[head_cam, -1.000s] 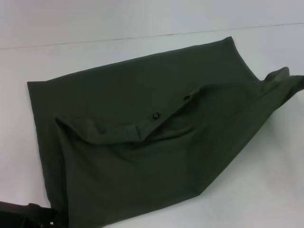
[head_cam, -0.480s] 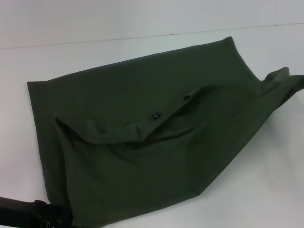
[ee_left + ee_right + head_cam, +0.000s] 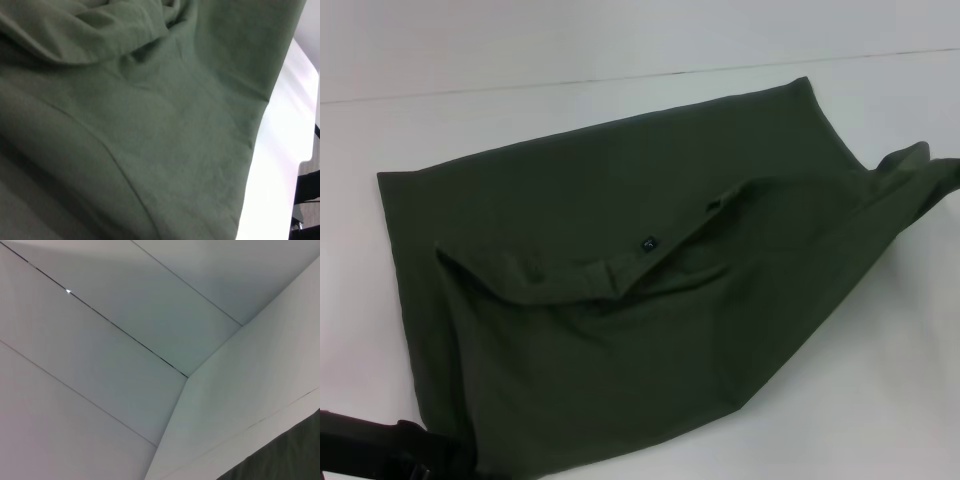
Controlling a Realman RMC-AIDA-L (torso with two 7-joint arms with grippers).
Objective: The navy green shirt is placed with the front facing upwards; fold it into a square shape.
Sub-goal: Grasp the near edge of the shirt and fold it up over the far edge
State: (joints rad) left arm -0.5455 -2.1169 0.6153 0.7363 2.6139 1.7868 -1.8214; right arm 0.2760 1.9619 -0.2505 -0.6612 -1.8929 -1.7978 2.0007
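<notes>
The shirt (image 3: pixel 640 280) lies across the middle of the white worktop (image 3: pixel 880 400), skewed to its edges, already partly folded: one long fold crosses it with the collar label (image 3: pixel 647 242) showing at the fold line, and a part of the shirt, held up by the right gripper just out of view, stretches to the right edge. No lettering shows; the visible cloth is plain green.

The left arm (image 3: pixel 380 452) reaches in at the near left corner, right at the shirt's near corner. Its gripper is only a dark shape in the head view, and the left wrist view shows only cloth (image 3: pixel 150 125) filling the picture close up, with a strip of worktop beside it (so whether the fingers are apart, together, or clamped on cloth I cannot tell). The right gripper appears in no view; its wrist camera looks at pale wall panels (image 3: pixel 125 340), with a corner of green cloth low in the picture.

Risks, as I judge them: if the left gripper catches only the top layer at that corner, the layers will slide apart and the fold will skew. Since the shirt already lies crooked, a pull along the worktop's edge would give a lopsided shape, not a square. The held-up part on the right could stay outside the fold and spoil the outline. Dragging instead of lifting may bunch the wrinkled middle further.
</notes>
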